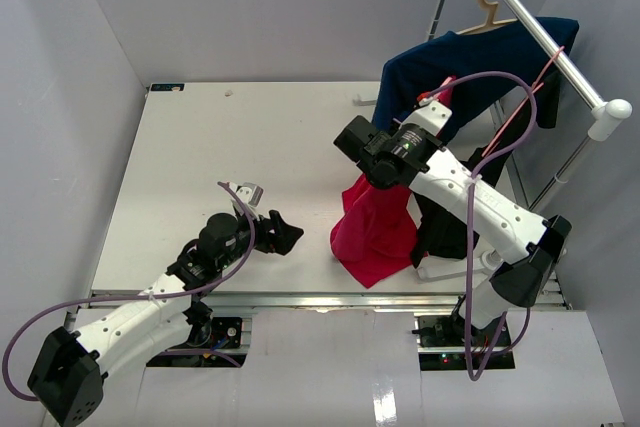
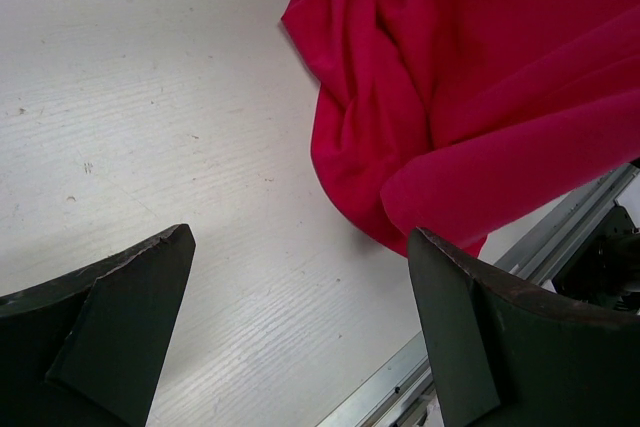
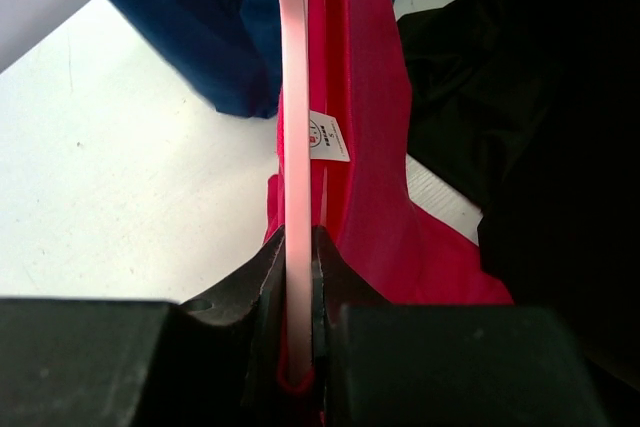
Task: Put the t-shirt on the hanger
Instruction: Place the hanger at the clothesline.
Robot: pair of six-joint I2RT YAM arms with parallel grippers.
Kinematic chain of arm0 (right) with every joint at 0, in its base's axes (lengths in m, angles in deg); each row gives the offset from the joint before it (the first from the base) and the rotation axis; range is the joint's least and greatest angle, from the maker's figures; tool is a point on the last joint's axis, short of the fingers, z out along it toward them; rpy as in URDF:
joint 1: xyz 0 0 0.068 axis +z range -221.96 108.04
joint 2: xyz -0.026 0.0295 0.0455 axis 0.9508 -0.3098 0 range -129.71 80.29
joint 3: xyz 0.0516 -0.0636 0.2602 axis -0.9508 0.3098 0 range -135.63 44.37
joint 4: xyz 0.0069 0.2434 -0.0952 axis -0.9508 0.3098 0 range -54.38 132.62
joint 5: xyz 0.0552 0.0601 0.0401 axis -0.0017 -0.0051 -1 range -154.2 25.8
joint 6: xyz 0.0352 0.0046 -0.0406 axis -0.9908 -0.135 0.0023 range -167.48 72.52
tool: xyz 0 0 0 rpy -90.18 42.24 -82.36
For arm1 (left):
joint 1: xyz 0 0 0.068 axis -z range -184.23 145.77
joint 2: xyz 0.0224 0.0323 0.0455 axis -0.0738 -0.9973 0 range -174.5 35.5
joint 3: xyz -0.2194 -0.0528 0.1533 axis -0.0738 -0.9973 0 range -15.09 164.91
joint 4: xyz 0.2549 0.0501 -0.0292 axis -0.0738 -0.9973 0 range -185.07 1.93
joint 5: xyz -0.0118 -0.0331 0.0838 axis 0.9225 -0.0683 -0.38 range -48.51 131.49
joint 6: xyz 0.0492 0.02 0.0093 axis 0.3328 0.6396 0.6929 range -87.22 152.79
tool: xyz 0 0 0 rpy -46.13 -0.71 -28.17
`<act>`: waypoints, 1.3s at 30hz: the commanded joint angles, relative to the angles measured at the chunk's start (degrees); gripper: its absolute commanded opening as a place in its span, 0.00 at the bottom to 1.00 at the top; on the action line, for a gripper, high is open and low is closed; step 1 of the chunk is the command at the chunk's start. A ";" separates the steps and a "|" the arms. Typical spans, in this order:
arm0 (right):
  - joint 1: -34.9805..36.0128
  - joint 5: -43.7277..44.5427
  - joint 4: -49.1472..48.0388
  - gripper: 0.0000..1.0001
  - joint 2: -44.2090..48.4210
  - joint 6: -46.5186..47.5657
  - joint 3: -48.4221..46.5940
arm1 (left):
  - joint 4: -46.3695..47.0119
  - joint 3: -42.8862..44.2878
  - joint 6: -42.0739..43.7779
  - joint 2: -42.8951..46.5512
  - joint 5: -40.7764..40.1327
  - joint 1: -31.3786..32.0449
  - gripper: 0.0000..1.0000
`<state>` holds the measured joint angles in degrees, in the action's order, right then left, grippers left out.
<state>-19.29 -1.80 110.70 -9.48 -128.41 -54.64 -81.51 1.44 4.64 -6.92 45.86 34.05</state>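
Right of centre over the worktop (image 1: 200,147), my right end effector (image 3: 297,247) clamps the hanger (image 3: 293,97), t-shirt (image 1: 375,232) hanging against it; my left end effector (image 2: 300,237) sits spread apart nearby.

Bare table (image 1: 200,147) left of the t-shirt (image 1: 375,232); navy shirt (image 1: 480,57), black garment (image 1: 437,237) crowd right.

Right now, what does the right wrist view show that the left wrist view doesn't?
Only the right wrist view: the right gripper shut on the hanger, a white label beside it, the navy shirt and the black garment. Only the left wrist view: the left gripper, open and empty, and the metal rail. Both: the t-shirt and the bare table.
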 commanded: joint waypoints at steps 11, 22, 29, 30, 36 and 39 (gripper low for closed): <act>6.88 3.64 -0.20 0.08 6.33 -3.95 -1.36 | 1.35 -0.01 0.20 -0.83 0.86 0.26 0.98; 3.64 3.65 -0.11 0.08 17.05 -3.12 3.87 | 1.27 0.78 0.98 -3.84 0.34 0.25 0.98; -1.28 4.68 -0.12 0.08 14.29 2.55 -2.75 | 1.35 0.40 0.70 -2.09 0.67 0.30 0.98; -2.30 4.79 -0.17 0.08 12.22 3.99 -4.83 | 1.35 0.24 0.59 -1.83 0.83 0.30 0.98; -5.52 8.24 -2.27 0.08 5.15 6.75 -14.59 | 1.99 -0.29 -0.08 -0.57 2.36 0.40 0.98; -6.35 8.74 -5.09 0.08 2.05 10.63 -18.96 | 2.32 -0.53 -0.25 -0.74 2.93 0.56 0.98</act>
<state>-24.43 0.06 110.92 -4.85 -122.46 -66.64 -81.11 1.42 4.77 -8.42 46.97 34.21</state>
